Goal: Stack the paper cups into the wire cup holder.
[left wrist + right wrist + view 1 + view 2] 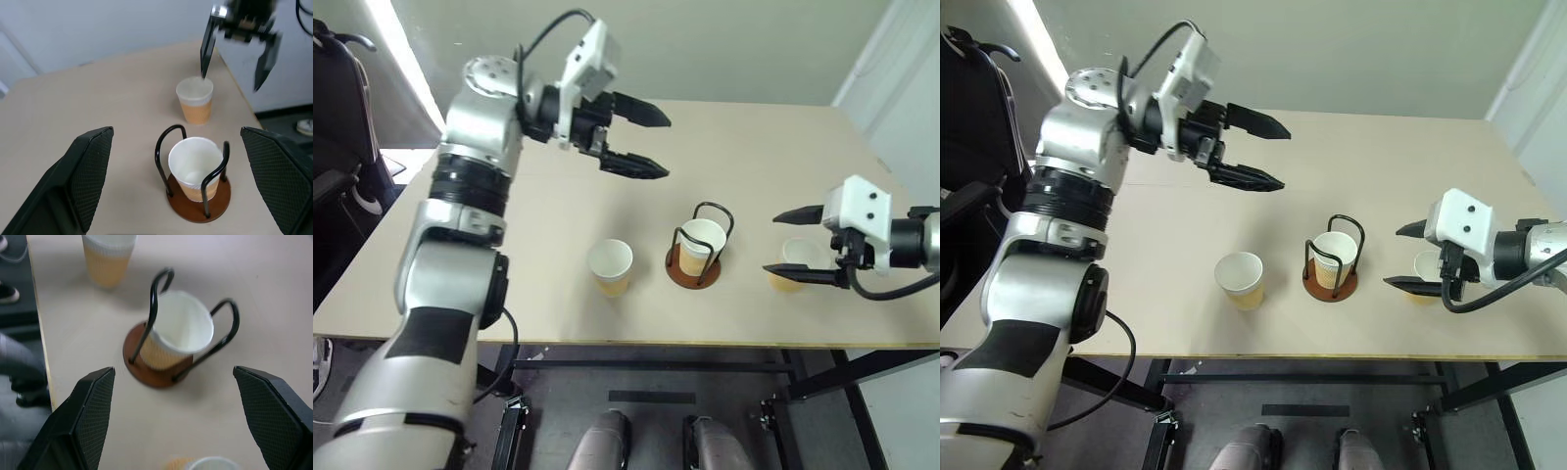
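Cups are my concern: my right gripper [803, 245], jaws spread and empty, nears the right-hand cup [793, 262] for a pickup. My left gripper [641, 140] hangs released above the far table [754, 147]. One cup [701, 245] sits in the wire cup holder [695, 266]; another [610, 266] waits left.

The desk [558, 206] has a smooth, matt, pale beige top. The paper cups [611, 266] are matt, white inside. The wire cup holder [199, 198] pairs glossy black wire with a matt rust-brown disc. Both hands' fingers [88, 171] carry a finely dimpled black pad surface.
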Controlling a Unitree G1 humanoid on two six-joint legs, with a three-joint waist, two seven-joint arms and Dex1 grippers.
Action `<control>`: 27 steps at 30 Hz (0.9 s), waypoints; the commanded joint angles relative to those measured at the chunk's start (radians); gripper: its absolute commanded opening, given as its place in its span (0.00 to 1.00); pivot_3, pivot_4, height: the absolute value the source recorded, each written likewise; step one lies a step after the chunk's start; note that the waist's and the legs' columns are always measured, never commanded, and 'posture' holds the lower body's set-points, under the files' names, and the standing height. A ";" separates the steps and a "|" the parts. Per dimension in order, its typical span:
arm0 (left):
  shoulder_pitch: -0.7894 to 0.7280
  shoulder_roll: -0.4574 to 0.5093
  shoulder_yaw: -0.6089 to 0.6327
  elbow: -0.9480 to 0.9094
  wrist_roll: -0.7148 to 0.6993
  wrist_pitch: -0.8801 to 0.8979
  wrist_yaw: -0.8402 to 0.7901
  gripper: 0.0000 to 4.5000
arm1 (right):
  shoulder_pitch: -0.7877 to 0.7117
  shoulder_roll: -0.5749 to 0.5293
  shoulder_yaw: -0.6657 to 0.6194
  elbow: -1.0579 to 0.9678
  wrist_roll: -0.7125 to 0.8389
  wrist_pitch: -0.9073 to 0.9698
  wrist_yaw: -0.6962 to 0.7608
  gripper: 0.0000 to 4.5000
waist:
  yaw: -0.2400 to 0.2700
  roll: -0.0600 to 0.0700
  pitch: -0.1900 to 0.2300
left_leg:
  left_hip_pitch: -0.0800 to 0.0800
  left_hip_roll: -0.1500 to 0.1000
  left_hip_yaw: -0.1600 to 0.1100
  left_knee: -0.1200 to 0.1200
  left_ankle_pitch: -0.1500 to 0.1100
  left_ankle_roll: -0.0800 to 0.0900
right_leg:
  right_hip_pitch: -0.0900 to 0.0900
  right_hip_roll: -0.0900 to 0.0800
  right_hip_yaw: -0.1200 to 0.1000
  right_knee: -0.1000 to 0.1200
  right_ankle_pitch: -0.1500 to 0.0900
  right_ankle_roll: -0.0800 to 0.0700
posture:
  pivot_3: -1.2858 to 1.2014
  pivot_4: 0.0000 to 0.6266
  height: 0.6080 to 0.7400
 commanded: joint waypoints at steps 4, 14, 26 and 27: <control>0.073 0.062 0.027 -0.149 -0.022 0.078 -0.013 0.99 | 0.012 -0.040 0.074 0.122 -0.158 -0.172 0.068 0.87 | 0.001 0.000 0.000 | 0.001 0.000 -0.001 0.001 0.000 0.000 | 0.001 0.000 0.000 0.001 0.000 0.000 | 0.52 0.24 1.00; 0.127 0.075 0.037 -0.232 -0.033 0.115 0.004 0.99 | -0.043 -0.021 0.167 0.309 -0.318 -0.336 0.133 0.87 | -0.002 0.000 0.000 | 0.001 0.000 -0.001 0.001 0.001 0.001 | 0.002 0.000 0.000 0.000 0.002 0.001 | 0.52 0.24 1.00; 0.154 0.101 0.034 -0.266 -0.042 0.127 -0.005 1.00 | -0.136 0.045 0.256 0.458 -0.445 -0.437 0.175 0.75 | -0.003 0.000 0.000 | 0.002 0.000 -0.001 0.001 0.001 0.002 | 0.002 -0.001 0.000 0.000 0.002 0.000 | 0.52 0.24 1.00; 0.155 0.102 0.034 -0.266 -0.043 0.128 -0.005 1.00 | -0.142 0.049 0.256 0.465 -0.449 -0.437 0.176 0.67 | -0.002 0.000 0.000 | 0.002 0.000 -0.001 0.001 0.001 0.002 | 0.002 -0.001 0.000 0.000 0.002 0.000 | 0.52 0.24 1.00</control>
